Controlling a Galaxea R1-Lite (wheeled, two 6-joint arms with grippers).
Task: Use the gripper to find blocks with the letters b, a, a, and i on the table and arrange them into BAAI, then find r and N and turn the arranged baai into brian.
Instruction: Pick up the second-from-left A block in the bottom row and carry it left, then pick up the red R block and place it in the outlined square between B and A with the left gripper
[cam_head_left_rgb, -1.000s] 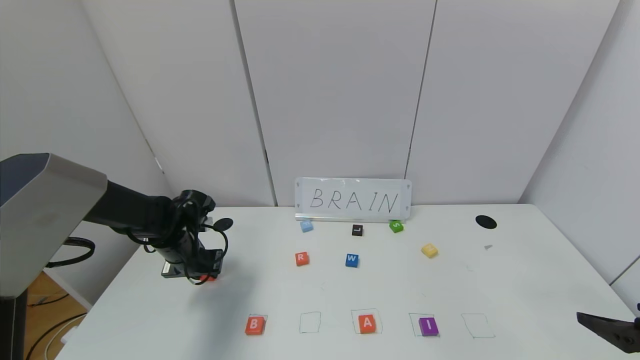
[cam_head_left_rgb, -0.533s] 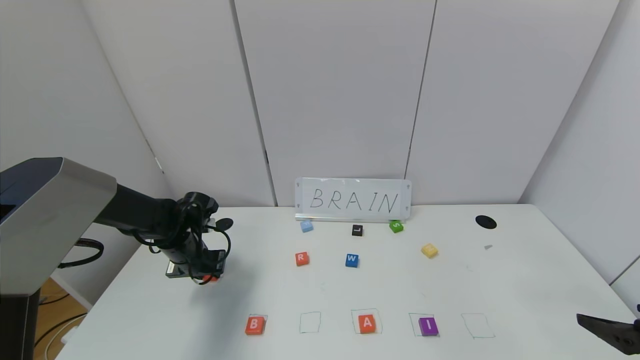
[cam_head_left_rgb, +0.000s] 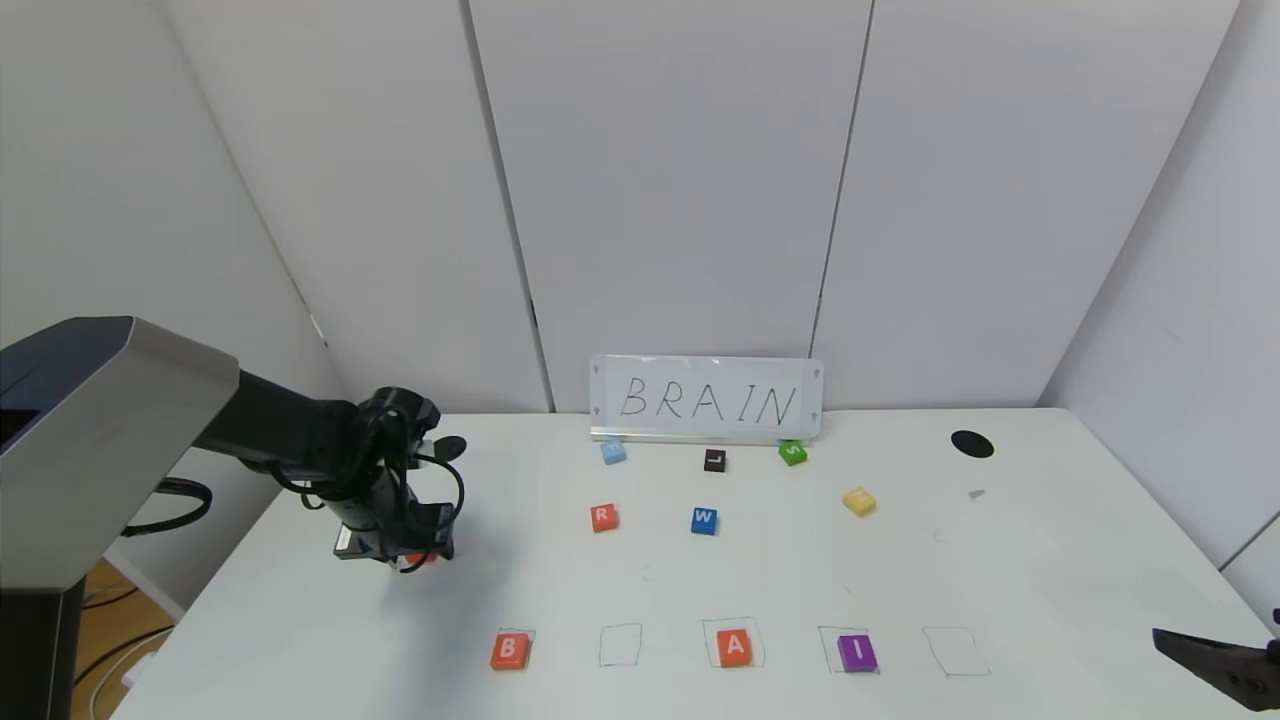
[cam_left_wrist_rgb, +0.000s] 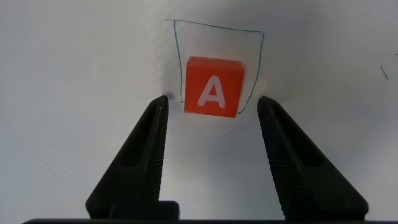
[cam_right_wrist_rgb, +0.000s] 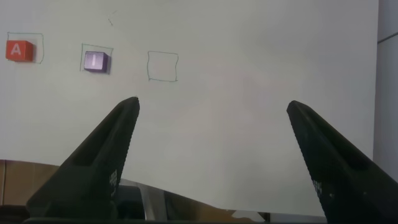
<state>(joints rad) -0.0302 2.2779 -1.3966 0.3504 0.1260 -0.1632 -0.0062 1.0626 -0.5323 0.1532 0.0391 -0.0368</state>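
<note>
On the white table (cam_head_left_rgb: 700, 580), my left gripper (cam_head_left_rgb: 398, 545) hovers low at the far left, open, over an orange A block (cam_head_left_rgb: 421, 558). In the left wrist view this A block (cam_left_wrist_rgb: 213, 86) lies in a pen-drawn square, just at my open fingertips (cam_left_wrist_rgb: 212, 99), newly released. The front row holds orange B (cam_head_left_rgb: 508, 650), an empty square (cam_head_left_rgb: 620, 645), a second orange A (cam_head_left_rgb: 734, 647) and purple I (cam_head_left_rgb: 857, 653). Orange R (cam_head_left_rgb: 603, 517) and yellow N (cam_head_left_rgb: 859, 500) lie mid-table. My right gripper (cam_head_left_rgb: 1215, 660) is parked open at the front right edge, also in its wrist view (cam_right_wrist_rgb: 212, 102).
A "BRAIN" sign (cam_head_left_rgb: 706, 400) stands at the back. Near it lie a light blue block (cam_head_left_rgb: 613, 452), black L (cam_head_left_rgb: 714, 460), green S (cam_head_left_rgb: 792, 452) and blue W (cam_head_left_rgb: 704, 520). An empty square (cam_head_left_rgb: 955, 651) is right of I. A black hole (cam_head_left_rgb: 971, 444) sits back right.
My left gripper has edged a little to the right with the A block. The other blocks and the right arm have not moved.
</note>
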